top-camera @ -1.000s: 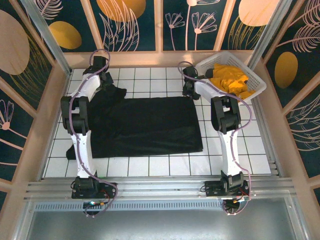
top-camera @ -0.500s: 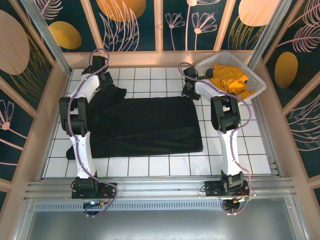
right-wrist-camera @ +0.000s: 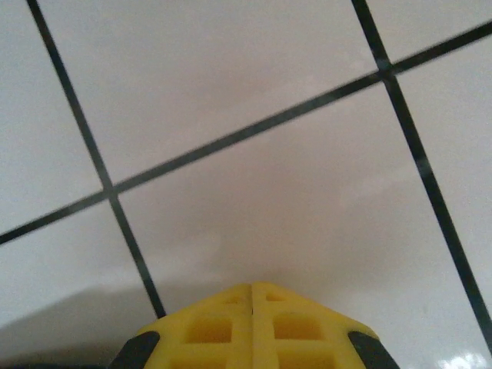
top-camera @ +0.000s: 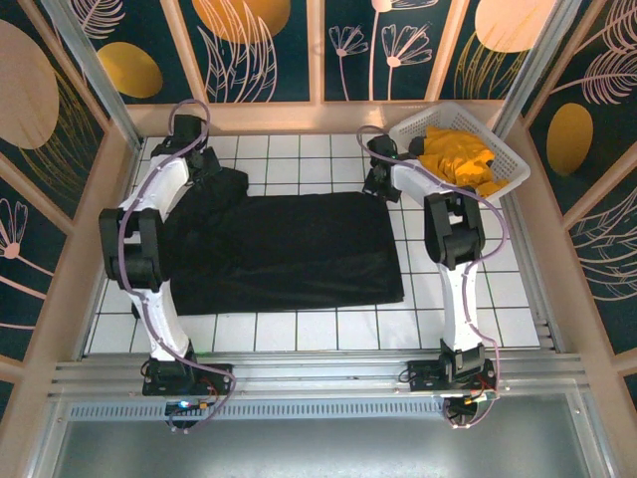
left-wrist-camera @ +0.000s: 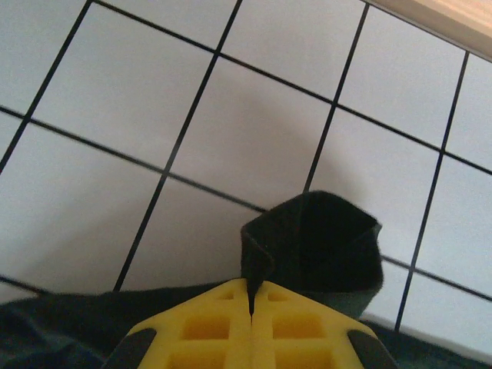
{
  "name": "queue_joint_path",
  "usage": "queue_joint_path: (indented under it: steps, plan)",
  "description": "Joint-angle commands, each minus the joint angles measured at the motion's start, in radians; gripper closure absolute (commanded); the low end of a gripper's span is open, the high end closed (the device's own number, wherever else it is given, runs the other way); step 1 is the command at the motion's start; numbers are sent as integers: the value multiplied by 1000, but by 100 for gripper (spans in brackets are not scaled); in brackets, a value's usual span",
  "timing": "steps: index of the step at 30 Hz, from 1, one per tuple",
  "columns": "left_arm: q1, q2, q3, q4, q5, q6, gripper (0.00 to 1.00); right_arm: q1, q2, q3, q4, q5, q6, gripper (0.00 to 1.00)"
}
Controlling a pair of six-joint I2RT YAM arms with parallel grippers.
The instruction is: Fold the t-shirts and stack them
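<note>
The large black cloth t-shirt (top-camera: 289, 249) lies spread flat on the white tiled table (top-camera: 510, 289), left of the white plastic lattice basket (top-camera: 513, 177) and a little nearer than it; the crumpled orange-yellow t-shirts (top-camera: 453, 157) sit heaped inside that basket. The left claw (left-wrist-camera: 251, 286) is clenched on a raised peak of black cloth at the shirt's far corner, well apart from the basket; the pinch looks firm enough to carry. The right claw (right-wrist-camera: 252, 290) is pressed closed just beside the basket's left corner, at the shirt's other far corner; whether it has caught any hem I cannot tell (its own view gives bare tile ahead of the fingertips). Holding both far corners suits drawing that edge nearward for a first fold; if the right side is empty, the cloth would likely drag askew.
</note>
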Motion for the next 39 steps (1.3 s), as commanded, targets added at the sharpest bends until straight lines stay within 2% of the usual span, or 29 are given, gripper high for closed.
queue_joint_path:
  steps: [1, 4, 11, 19, 23, 26, 39]
  plan:
    - [1, -116, -79, 18, 18, 3, 100, -3, -115, -50, 28, -30, -18, 100]
    - [1, -219, -177, 24, 28, -9, 100, 1, -175, -108, 44, -46, -17, 100]
    - [1, -532, -452, 22, -33, -92, 100, 21, -351, -302, 84, -68, 5, 100]
    - [1, -920, -776, -67, -184, -259, 100, 61, -565, -604, 134, -83, 52, 100]
    - [1, -1073, -910, -107, -226, -343, 100, 62, -609, -743, 164, -91, 70, 100]
    - [1, -1128, -957, -112, -223, -377, 100, 61, -617, -775, 168, -84, 66, 100]
    - [1, -1134, -967, -165, -224, -423, 100, 64, -675, -745, 115, 0, 69, 100]
